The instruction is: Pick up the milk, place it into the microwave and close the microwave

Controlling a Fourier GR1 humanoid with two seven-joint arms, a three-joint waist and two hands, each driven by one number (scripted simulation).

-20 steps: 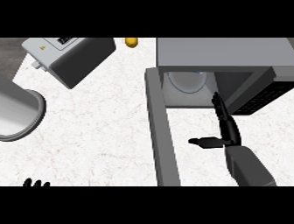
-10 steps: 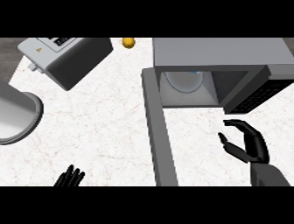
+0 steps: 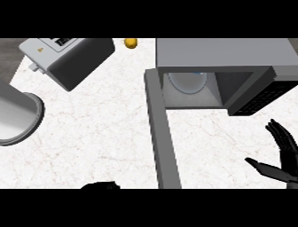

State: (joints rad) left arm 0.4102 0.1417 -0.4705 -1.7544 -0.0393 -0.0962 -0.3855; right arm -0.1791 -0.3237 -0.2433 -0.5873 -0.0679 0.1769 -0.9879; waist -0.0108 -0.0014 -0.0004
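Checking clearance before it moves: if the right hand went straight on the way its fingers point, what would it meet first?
Probably the microwave, at its dark control panel corner; the right hand points up-view toward it, though depth is unclear.

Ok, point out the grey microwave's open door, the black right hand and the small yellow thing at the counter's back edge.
microwave door (image 3: pixel 162 146): head view, its long grey edge.
right hand (image 3: pixel 289 160): head view, palm.
yellow thing (image 3: pixel 131 43): head view, its middle.

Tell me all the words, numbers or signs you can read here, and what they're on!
None can be read.
Toaster: a small yellow sign and dark marks on its top, too small and blurred to read.
Microwave: no text shows; its control panel is only a dark grid.
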